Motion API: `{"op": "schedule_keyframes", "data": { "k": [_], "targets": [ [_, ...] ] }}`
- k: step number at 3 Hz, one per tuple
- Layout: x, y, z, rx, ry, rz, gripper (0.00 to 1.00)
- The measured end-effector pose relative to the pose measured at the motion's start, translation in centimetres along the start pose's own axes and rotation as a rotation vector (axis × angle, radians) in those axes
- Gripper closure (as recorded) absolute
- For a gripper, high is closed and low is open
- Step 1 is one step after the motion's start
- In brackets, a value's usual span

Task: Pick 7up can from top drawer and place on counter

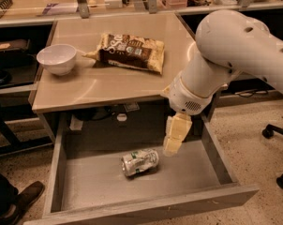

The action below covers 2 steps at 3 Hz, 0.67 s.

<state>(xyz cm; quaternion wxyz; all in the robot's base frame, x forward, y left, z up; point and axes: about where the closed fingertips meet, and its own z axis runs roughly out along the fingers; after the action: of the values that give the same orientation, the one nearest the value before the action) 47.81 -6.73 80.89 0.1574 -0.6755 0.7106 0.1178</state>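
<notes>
The 7up can (140, 161), silvery with green marks and a dented body, lies on its side on the floor of the open top drawer (216, 156). My gripper (172, 144) hangs from the white arm inside the drawer, just right of the can and slightly above it, not touching it. The beige counter (104, 86) sits above the back of the drawer.
A white bowl (57, 58) and a brown-and-cream chip bag (130, 52) lie on the counter. Dark side shelves stand to the left. An office chair base (279, 149) is at the right. A shoe (17, 203) shows at bottom left.
</notes>
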Motion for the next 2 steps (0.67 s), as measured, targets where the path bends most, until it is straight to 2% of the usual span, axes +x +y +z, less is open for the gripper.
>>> {"op": "schedule_keyframes", "data": {
  "k": [1, 2],
  "targets": [
    [-0.2, 0.6, 1.0, -0.009, -0.012, -0.005, 0.0],
    [-0.6, 1.8, 4.6, -0.03, -0.055, 0.007, 0.0]
  ]
}}
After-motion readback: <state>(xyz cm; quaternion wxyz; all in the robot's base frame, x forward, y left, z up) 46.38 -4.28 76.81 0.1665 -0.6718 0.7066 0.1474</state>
